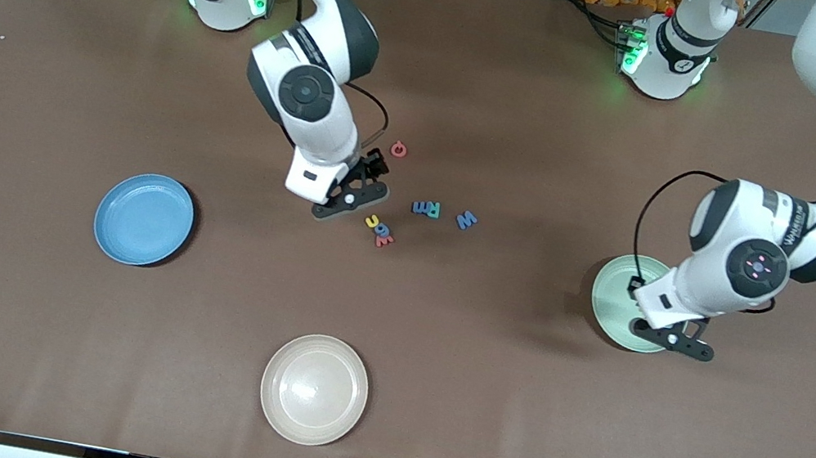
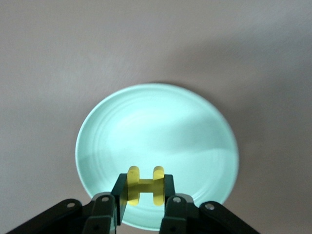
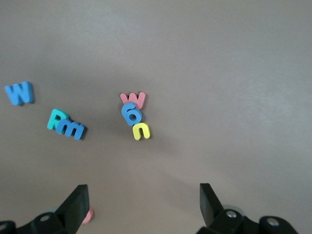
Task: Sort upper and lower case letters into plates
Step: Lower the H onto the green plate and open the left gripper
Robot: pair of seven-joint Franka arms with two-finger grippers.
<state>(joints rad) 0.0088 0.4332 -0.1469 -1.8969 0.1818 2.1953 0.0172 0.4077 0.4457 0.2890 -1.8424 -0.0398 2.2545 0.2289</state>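
Release over mint plate (image 1: 615, 301).
Left pincer (image 2: 141, 207) grips yellow H (image 2: 144, 185) above plate; lower, then let go. Right pincer (image 3: 141, 204) gapes over letters (image 3: 134, 116), moving.

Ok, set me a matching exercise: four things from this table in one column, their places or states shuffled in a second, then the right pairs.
Things:
1. yellow H
2. mint green plate
3. sky blue plate
4. right gripper

Places or states:
A. bare, toward the right arm's end of the table
B. jaws open, over the table beside the loose letters
C. clamped in the left gripper, above a plate
D. under the left gripper, nothing lying in it

Pairs: 1-C, 2-D, 3-A, 4-B
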